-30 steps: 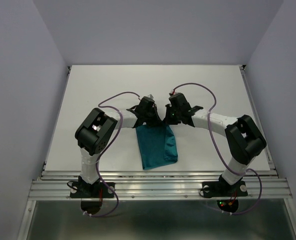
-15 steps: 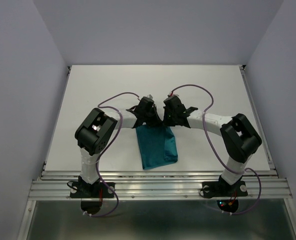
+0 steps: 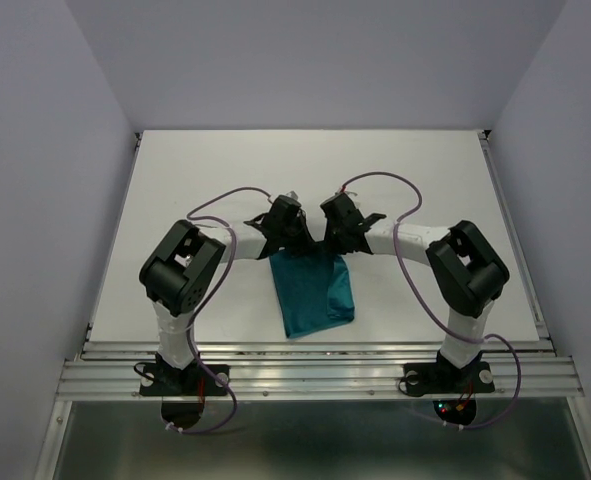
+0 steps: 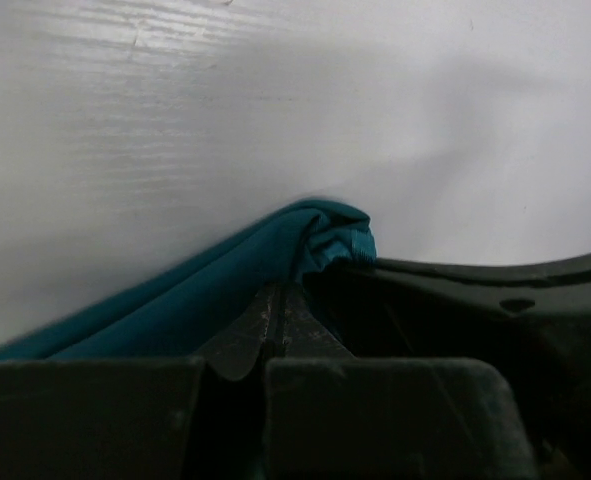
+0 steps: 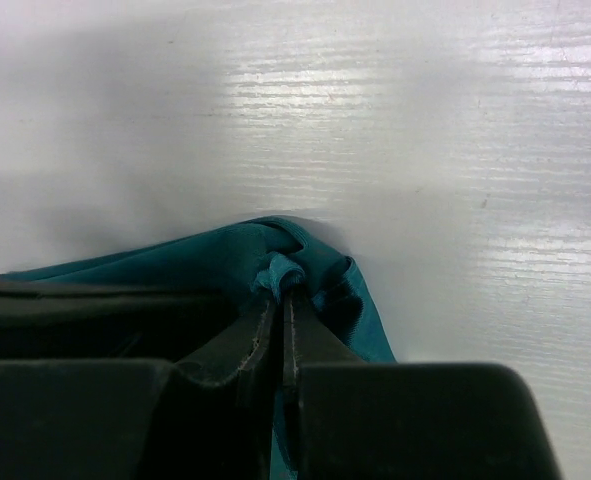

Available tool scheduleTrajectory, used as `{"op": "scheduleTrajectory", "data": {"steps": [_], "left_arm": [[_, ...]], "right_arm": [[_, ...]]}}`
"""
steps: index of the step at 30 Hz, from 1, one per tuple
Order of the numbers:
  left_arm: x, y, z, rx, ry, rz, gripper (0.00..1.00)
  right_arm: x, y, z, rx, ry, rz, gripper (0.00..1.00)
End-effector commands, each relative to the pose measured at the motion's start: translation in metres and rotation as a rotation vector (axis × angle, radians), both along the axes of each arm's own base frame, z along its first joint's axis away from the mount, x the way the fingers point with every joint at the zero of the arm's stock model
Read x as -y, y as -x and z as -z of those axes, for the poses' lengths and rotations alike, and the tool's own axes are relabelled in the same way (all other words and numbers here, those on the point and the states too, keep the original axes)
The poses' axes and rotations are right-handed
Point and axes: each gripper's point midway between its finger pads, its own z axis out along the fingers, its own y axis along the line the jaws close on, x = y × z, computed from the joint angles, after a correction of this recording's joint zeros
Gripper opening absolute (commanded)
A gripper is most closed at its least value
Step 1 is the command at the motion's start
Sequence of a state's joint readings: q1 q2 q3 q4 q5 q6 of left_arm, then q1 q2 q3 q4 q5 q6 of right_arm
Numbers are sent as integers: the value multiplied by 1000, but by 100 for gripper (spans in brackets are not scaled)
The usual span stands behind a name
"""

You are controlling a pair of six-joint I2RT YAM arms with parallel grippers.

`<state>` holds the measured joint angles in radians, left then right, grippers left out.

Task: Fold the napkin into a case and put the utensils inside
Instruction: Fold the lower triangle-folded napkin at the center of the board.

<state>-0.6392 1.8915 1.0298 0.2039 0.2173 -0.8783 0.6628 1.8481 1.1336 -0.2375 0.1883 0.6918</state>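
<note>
At the lower centre of the top view, just beyond the arm bases, the napkin (image 3: 313,295) lies on the table (image 3: 205,170) as a folded teal panel, its near edge slanting toward the lower left. At its far edge, both grippers have hold of it. The left gripper (image 4: 275,300) has its fingers pressed together, with a bunched corner of cloth nipped at their tips. The right gripper (image 5: 280,290) is likewise closed, with a small tuft of cloth pinched between its fingers.

Over the last second the right gripper has come down at the far edge, and its elbow has swung inward. The left arm has shifted slightly left. The two grippers now sit nearly side by side at mid-frame. This looks like the far edge being gathered for another fold, narrowing the cloth toward a pocket. No cutlery shows in any view, so the loading step is not yet near.
</note>
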Motion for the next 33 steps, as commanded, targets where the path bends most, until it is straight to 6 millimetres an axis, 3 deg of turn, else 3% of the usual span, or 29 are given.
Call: {"op": "scheduleTrajectory", "data": {"steps": [1,6,16,29,33], "left_arm": [[-6,6,-35,45,26,4,0],[-19,12,-25,34,-27,-4,0],[-27,21,28,-38,-94,14,0],[-30,24,37,-58,-107,10,0],[-31,26,38,-62,-109,8,0]], "right_arm": [[2,-4,8,0,41,30,4],[0,-4,6,0,34,32,4],[-4,-8,-21,43,8,6,4],[-6,-17,-57,122,-34,27,4],[-10,-21,-56,118,-36,18,4]]}}
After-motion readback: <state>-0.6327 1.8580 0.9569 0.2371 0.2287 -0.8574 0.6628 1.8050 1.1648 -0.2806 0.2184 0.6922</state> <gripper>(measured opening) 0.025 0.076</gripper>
